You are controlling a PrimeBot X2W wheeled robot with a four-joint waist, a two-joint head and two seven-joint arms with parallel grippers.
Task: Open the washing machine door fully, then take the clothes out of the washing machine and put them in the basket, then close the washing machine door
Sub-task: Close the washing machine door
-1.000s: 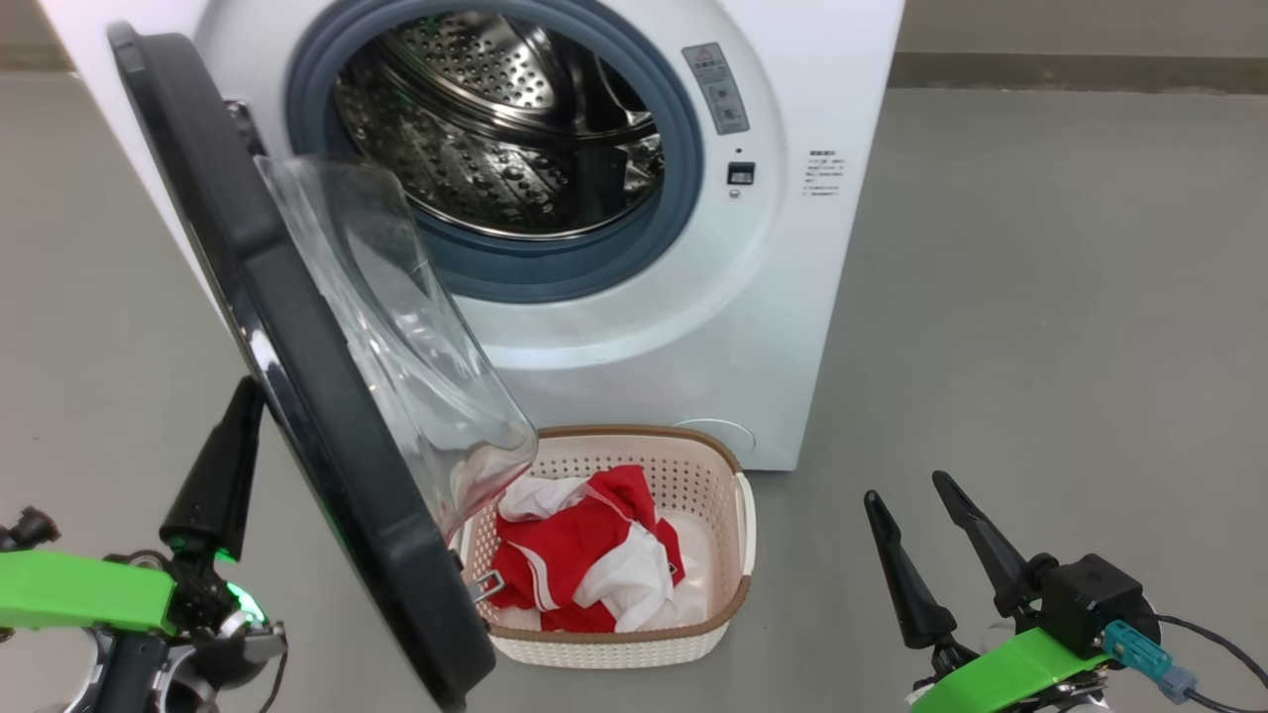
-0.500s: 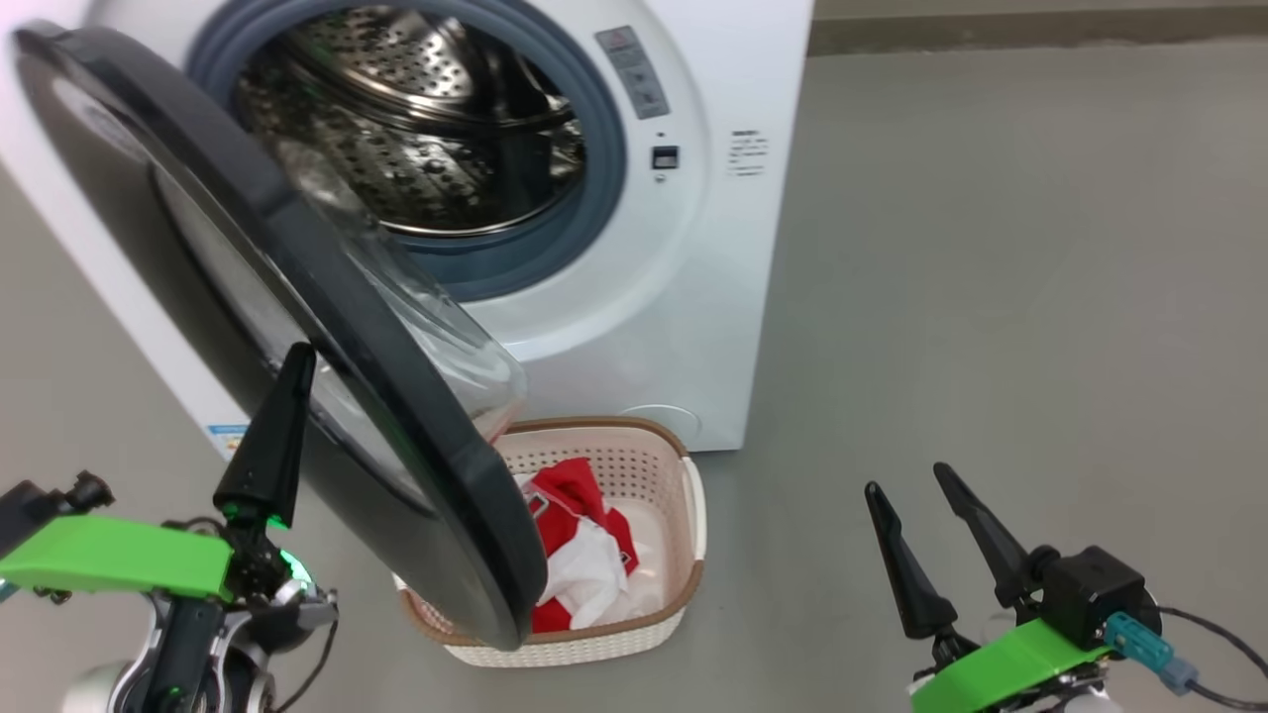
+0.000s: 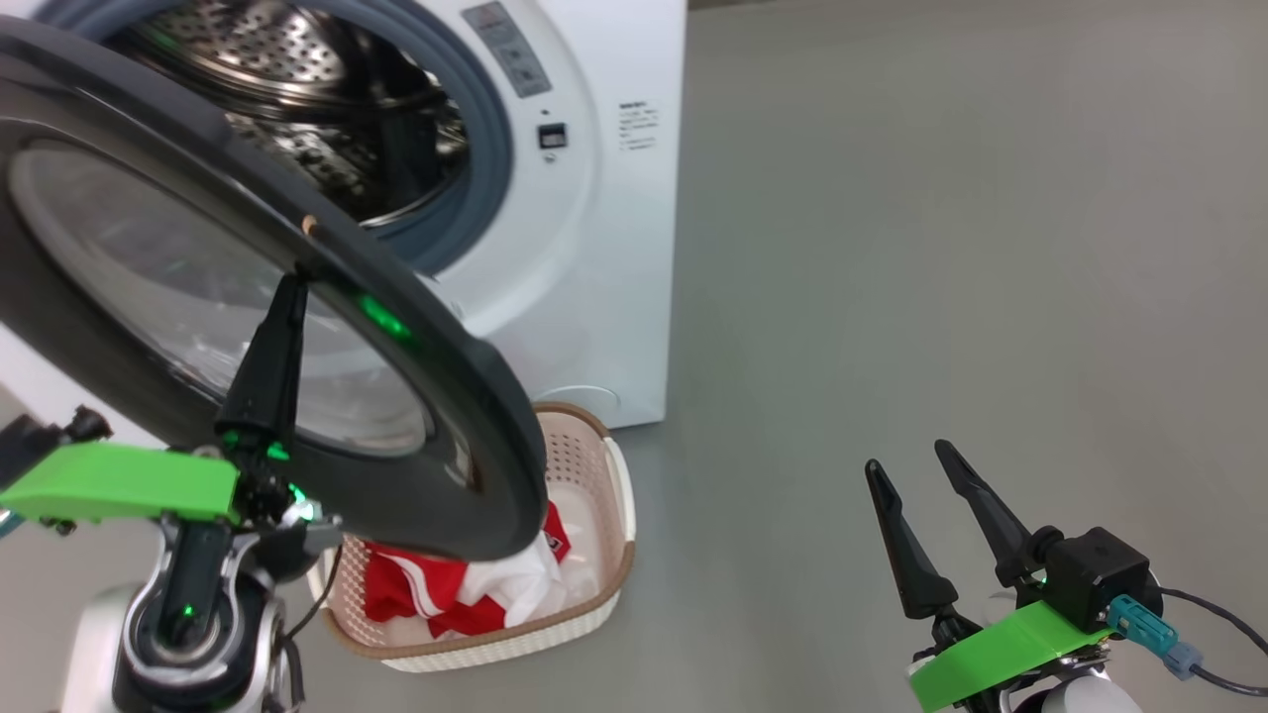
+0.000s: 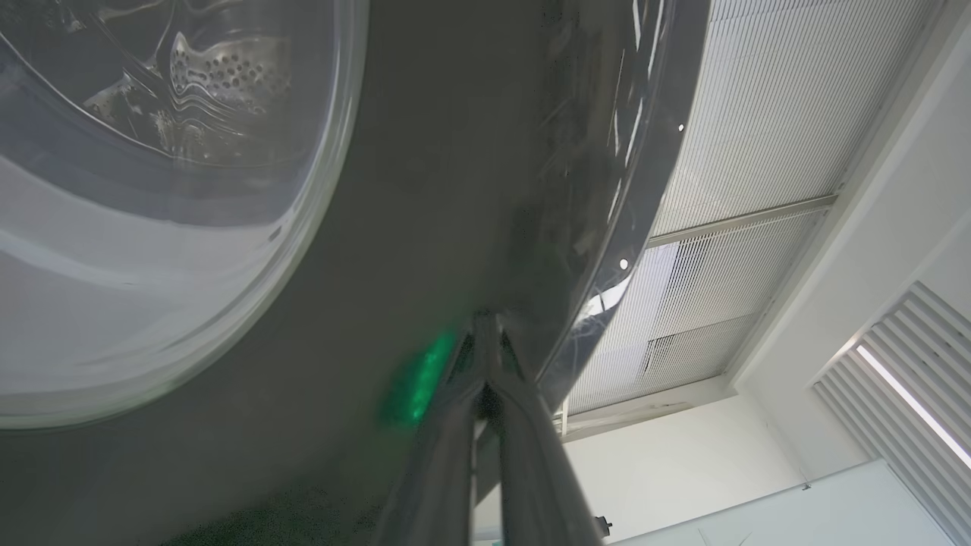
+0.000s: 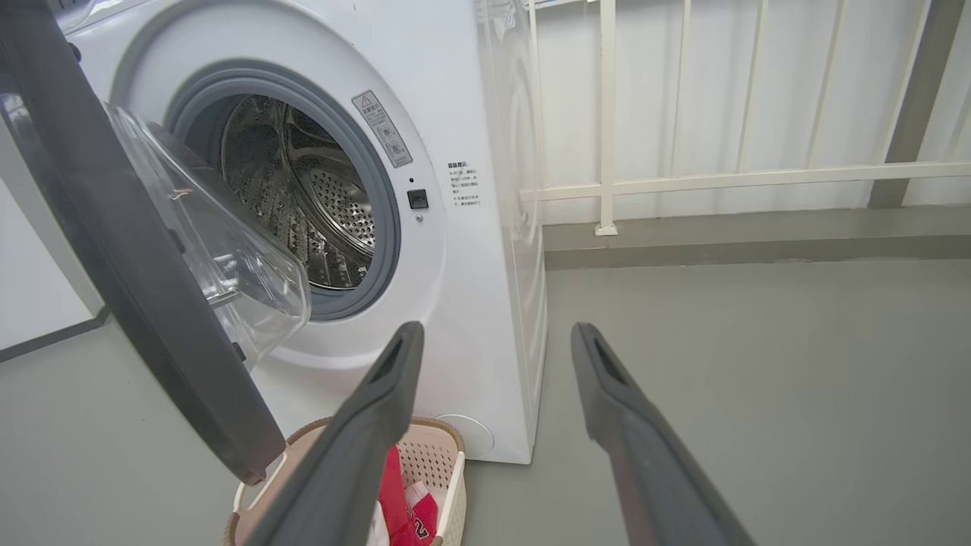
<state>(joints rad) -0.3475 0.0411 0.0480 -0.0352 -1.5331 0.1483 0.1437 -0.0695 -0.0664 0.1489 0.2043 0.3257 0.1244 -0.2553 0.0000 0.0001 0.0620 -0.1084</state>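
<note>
Above grey floor (image 3: pixel 892 248), left pincer (image 3: pixel 294 284) touches the washing machine door (image 3: pixel 446 366).

Big white boxy front-loading washing machine (image 3: pixel 614 248) sits on the floor, perforated steel drum showing past the grey gasket. Its round door with the wide glossy black rim and bulging clear glass bowl (image 3: pixel 446 396) hangs partway open, swung out over the small cream perforated plastic basket with brown trim (image 3: pixel 584 465) just in front. Crumpled red-and-white sports clothes (image 3: pixel 416 594) lie inside the basket.
</note>
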